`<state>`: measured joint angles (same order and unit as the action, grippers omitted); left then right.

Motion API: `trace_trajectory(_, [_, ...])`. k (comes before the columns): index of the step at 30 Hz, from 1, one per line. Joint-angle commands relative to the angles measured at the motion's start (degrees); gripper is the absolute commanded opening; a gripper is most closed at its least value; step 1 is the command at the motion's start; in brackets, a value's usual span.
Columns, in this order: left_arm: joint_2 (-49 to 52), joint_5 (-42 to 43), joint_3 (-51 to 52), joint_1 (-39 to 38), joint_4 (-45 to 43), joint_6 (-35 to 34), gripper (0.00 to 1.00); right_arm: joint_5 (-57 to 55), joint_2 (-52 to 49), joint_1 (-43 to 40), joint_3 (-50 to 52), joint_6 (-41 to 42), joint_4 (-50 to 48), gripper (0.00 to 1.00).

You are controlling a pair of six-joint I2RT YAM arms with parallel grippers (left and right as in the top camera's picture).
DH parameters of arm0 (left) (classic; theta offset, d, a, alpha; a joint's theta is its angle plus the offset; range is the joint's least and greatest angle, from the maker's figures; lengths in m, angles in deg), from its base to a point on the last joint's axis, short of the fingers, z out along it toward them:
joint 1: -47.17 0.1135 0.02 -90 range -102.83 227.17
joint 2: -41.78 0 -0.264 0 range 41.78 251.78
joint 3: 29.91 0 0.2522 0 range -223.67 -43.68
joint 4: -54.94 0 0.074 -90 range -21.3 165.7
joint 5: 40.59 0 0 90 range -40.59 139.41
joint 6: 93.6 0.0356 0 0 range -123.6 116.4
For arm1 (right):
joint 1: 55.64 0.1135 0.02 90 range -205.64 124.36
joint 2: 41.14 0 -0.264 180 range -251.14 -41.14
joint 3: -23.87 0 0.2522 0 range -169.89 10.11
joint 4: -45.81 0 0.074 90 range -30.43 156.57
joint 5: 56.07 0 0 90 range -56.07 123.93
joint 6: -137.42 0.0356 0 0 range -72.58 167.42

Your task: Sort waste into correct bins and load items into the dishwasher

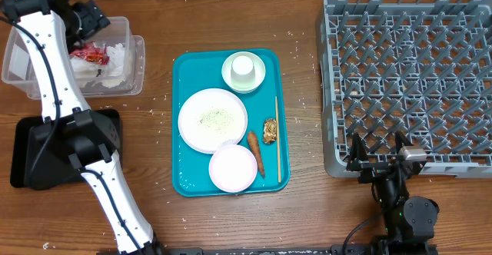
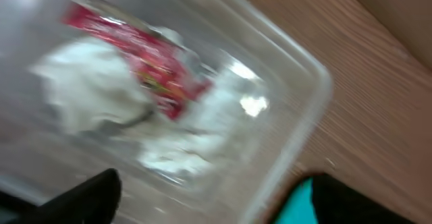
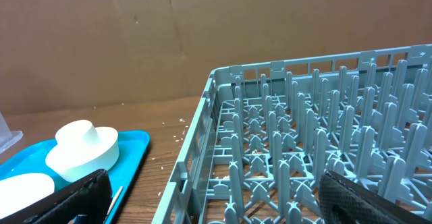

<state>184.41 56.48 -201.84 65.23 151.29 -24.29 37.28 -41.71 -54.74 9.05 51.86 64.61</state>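
Hovering over the clear plastic bin (image 1: 137, 55), my left gripper (image 1: 91, 15) had its fingers (image 2: 84, 196) spread wide with nothing between them. The red wrapper (image 2: 145, 65) lay inside on the white tissues (image 2: 88, 92). To finish this drop well, I judged I should rise straight up past the bin wall before swinging toward the teal tray (image 1: 184, 71), where the food scraps (image 1: 269, 130) waited. My right gripper (image 1: 378, 155) sat spread and empty beside the dish rack (image 1: 407, 78).

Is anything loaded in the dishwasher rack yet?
No: in the overhead view the dishwasher rack holds nothing, and the large plate and cup sit on the teal tray.
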Motion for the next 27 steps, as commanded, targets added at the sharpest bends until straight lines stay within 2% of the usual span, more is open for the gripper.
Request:
trace_trajectory(1, [-0.24,20.37,-0.07,-2.58,2.12,9.55,0.89,-0.74,0.42,0.37,0.59,0.02,-0.39,1.00])
trace_trajectory(3, [-0.24,21.73,-0.07,-4.31,4.81,11.37,0.93,-0.74,0.42,0.37,0.59,0.00,-0.39,1.00])
trace_trajectory(8, [-0.24,23.02,-0.07,-10.14,12.63,11.28,0.94,-0.74,0.42,0.37,0.59,0.00,-0.39,1.00])
trace_trajectory(13, [-0.24,20.70,-0.07,-16.26,14.12,11.72,0.95,-0.74,0.42,0.37,0.59,0.00,-0.39,1.00])
trace_trajectory(17, [-0.24,10.64,-0.07,-22.25,14.01,8.24,0.95,-0.74,0.42,0.37,0.59,0.00,-0.39,1.00])
trace_trajectory(18, [-0.24,3.67,-0.07,-24.70,14.03,3.91,0.94,-0.74,0.42,0.37,0.59,0.02,-0.39,1.00])
trace_trajectory(20, [-0.24,-1.90,-0.07,-26.95,14.05,0.52,0.93,-0.74,0.42,0.37,0.59,0.02,-0.39,1.00])
trace_trajectory(22, [-0.24,-4.63,-0.07,-28.70,14.05,-1.11,0.93,-0.74,0.42,0.37,0.59,0.00,-0.39,1.00])
trace_trajectory(24, [-0.24,-6.47,-0.07,-30.51,14.08,-2.23,1.00,-0.74,0.42,0.37,0.59,0.00,-0.39,1.00])
trace_trajectory(27, [-0.24,-7.50,-0.07,-32.44,14.23,-2.73,1.00,-0.74,0.42,0.37,0.59,0.02,-0.39,1.00])
